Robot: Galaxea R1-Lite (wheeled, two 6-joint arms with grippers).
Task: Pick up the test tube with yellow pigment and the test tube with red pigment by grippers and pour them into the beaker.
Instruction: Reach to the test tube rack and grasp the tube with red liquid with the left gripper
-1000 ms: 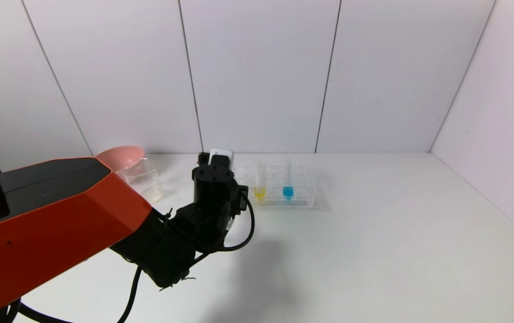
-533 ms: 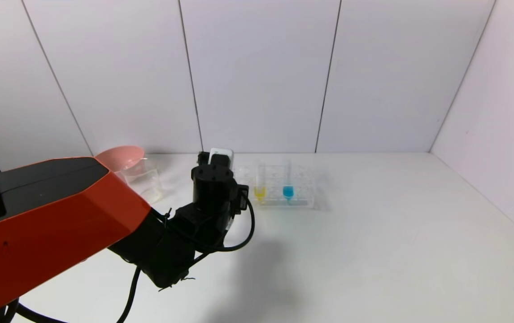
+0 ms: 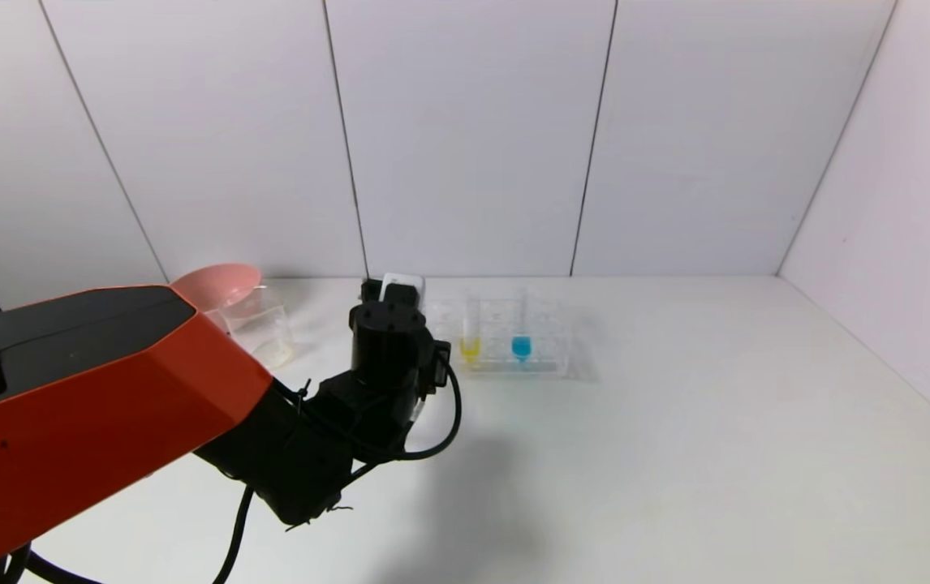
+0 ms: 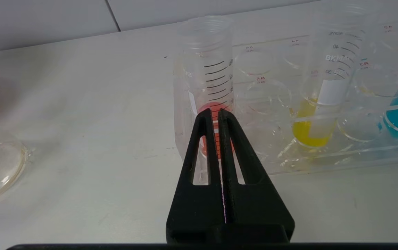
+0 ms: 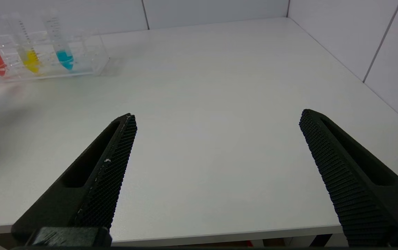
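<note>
Left claw (image 4: 218,114) clenched, empty; red tube (image 4: 206,86) stands upright dead ahead, you're nearest. Right claw (image 5: 216,139) released, well apart.

The left arm (image 3: 75,397) wears a glossy orange-red shell with a matte black panel along its top, narrowing into a black wrist with a round cap dotted with small screws, a small white box beyond it and black cables looping along its side. The left claw (image 4: 218,114) has two flat black tapering fingers (image 4: 202,152), each cut through by a long slot. The right claw (image 5: 218,121) has black wedge-shaped fingers (image 5: 112,173) with finely cross-hatched inner pads.
</note>
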